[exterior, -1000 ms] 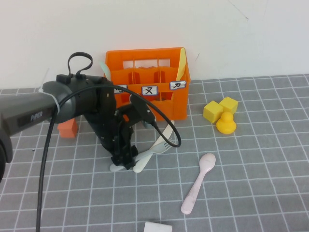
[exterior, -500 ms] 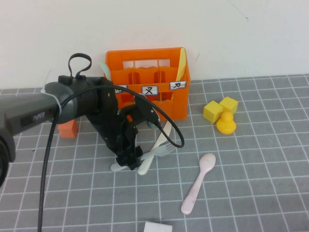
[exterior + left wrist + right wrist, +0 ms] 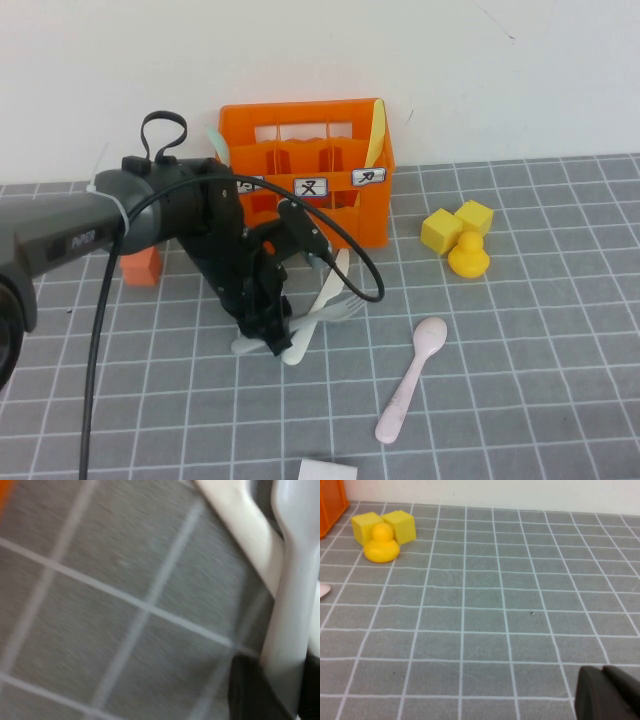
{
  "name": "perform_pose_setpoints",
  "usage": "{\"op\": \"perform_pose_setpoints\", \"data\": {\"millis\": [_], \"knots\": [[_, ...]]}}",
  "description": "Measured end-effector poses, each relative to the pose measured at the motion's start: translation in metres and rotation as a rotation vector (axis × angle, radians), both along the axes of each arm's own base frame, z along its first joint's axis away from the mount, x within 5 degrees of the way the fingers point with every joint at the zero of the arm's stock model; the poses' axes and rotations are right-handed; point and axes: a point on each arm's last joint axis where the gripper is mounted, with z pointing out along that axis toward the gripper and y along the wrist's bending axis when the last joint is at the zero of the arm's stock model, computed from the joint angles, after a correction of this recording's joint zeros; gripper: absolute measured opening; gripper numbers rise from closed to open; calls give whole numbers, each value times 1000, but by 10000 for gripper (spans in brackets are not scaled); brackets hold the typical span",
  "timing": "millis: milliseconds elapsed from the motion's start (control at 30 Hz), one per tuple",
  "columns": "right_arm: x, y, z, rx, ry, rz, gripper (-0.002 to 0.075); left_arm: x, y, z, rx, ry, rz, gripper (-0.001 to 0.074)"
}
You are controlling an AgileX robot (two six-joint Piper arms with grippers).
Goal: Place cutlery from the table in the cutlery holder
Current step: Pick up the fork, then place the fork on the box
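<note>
1. Starting at the far left, a small orange cube (image 3: 140, 267) sits on the grey gridded surface (image 3: 540, 400), behind and to the left of the left hand, apart from it.
2. Left hand (image 3: 270, 335) is low on the surface, pinching the handle of the grey-blue fork (image 3: 340, 307). In the left wrist view the handle runs between the dark fingers (image 3: 247, 692), touching both.
3. Fork lies flat, tines pointing away to the right of the left hand.
4. Cream-white knife (image 3: 325, 295) lies crossed with the fork just beside the left hand; its near end is right at the fingers.
5. Orange cutlery holder (image 3: 372, 215) stands upright behind the left hand, near it, not touching.
6. Yellow knife (image 3: 377, 130) stands in the holder's right end compartment, leaning slightly.
7. Pale pink spoon (image 3: 410, 380) lies flat to the right of the left hand, well apart from it, bowl end away.
8. Yellow duck (image 3: 467, 255) and two yellow blocks (image 3: 440, 230) sit farther right, touching each other.
9. Right hand (image 3: 607, 692) appears only in the right wrist view, fingers pressed together, nothing in them, well above bare surface; the duck and blocks are well ahead of it.
</note>
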Motion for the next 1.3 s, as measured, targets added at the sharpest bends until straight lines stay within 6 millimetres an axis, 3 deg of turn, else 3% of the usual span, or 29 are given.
{"op": "perform_pose_setpoints", "data": {"millis": [200, 433, 533, 667, 800, 900, 1067, 1167, 1300], "knots": [[0, 0, 0, 0, 0, 0, -3, -11, 5, 21, 15, 39, -17, 165], [0, 0, 0, 0, 0, 0, -3, -33, 14, 89, -98, -32, 136, 165], [0, 0, 0, 0, 0, 0, -3, -54, 20, 109, -163, -63, 159, 165], [0, 0, 0, 0, 0, 0, -3, -97, 38, 133, -248, -191, 185, 165], [0, 0, 0, 0, 0, 0, -3, -152, 66, 148, -364, -410, 265, 165], [0, 0, 0, 0, 0, 0, -3, -182, 87, 160, -549, -655, 415, 165], [0, 0, 0, 0, 0, 0, -3, -222, 128, 178, -861, -984, 738, 165], [0, 0, 0, 0, 0, 0, -3, -240, 140, 189, -943, -1081, 770, 165], [0, 0, 0, 0, 0, 0, -3, -247, 143, 193, -955, -1114, 751, 165]]}}
